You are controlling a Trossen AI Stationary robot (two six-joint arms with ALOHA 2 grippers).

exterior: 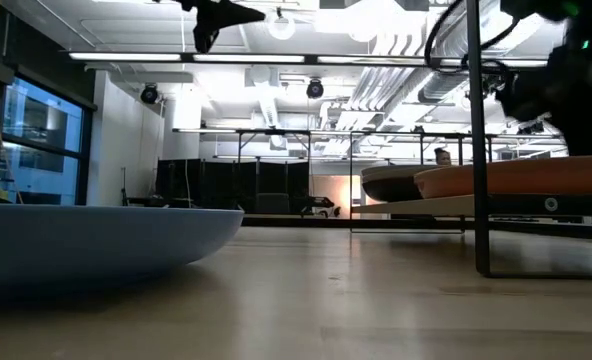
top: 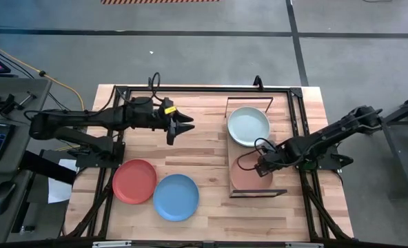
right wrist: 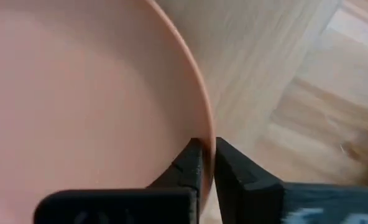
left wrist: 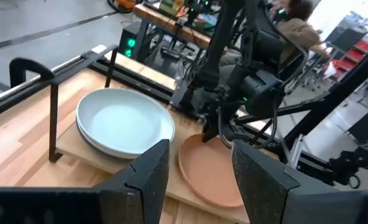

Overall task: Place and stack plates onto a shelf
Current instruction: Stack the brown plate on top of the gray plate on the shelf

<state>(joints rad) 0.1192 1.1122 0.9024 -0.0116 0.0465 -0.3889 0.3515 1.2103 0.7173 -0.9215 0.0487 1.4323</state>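
R gripper [top: 260,167] pinched tight on rim of salmon pink plate [top: 247,176], one finger [right wrist: 187,167] inside the rim, other outside. That plate lies flat on the shelf [top: 233,134], w/ a stack topped by the pale mint plate [top: 249,126] just beyond it on the same board. L gripper [top: 188,125] hovers well off to the side over the tabletop [top: 204,148], fingers spread, holding nothing. Coral red plate [top: 134,181] & bright blue plate [top: 176,197] sit touching near L arm.

Three plates [top: 249,127] [top: 247,180] on shelf [top: 233,153]; two others [top: 134,181] [top: 176,197] left.
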